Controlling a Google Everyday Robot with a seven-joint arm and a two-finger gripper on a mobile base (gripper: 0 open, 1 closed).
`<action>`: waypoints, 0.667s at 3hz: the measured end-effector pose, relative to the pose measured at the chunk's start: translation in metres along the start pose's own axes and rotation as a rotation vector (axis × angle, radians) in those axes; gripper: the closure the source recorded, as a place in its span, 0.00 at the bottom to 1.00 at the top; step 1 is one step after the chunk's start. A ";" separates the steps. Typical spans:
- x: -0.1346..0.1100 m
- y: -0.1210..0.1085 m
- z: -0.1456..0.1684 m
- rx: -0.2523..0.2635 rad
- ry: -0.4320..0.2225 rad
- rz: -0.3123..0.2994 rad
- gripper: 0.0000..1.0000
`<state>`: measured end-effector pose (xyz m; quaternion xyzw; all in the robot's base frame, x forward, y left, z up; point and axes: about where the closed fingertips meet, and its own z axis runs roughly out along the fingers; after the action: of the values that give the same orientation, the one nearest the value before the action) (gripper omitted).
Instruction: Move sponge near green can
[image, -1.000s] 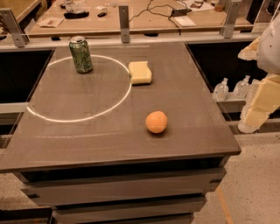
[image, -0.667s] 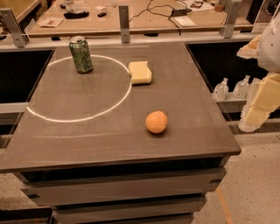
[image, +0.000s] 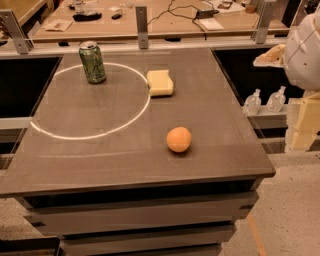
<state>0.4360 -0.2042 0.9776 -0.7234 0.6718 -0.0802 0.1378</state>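
The pale yellow sponge (image: 160, 82) lies flat on the dark table (image: 100, 165), at the right rim of a white circle drawn on the top. The green can (image: 92, 62) stands upright inside the circle at the back left, about a hand's width left of the sponge. My gripper (image: 301, 127) is at the right edge of the view with the white arm (image: 305, 50), off the table and well away from both the sponge and the can. It holds nothing that I can see.
An orange ball (image: 178, 139) sits on the table in front of the sponge, toward the right. A wooden bench with cables and metal posts (image: 142, 20) runs behind the table. Two small clear bottles (image: 265, 101) stand on a ledge to the right.
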 end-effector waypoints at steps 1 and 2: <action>0.004 0.001 0.008 0.010 0.037 -0.189 0.00; 0.008 -0.007 0.017 -0.019 0.024 -0.346 0.00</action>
<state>0.4482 -0.2101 0.9635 -0.8284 0.5397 -0.1050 0.1073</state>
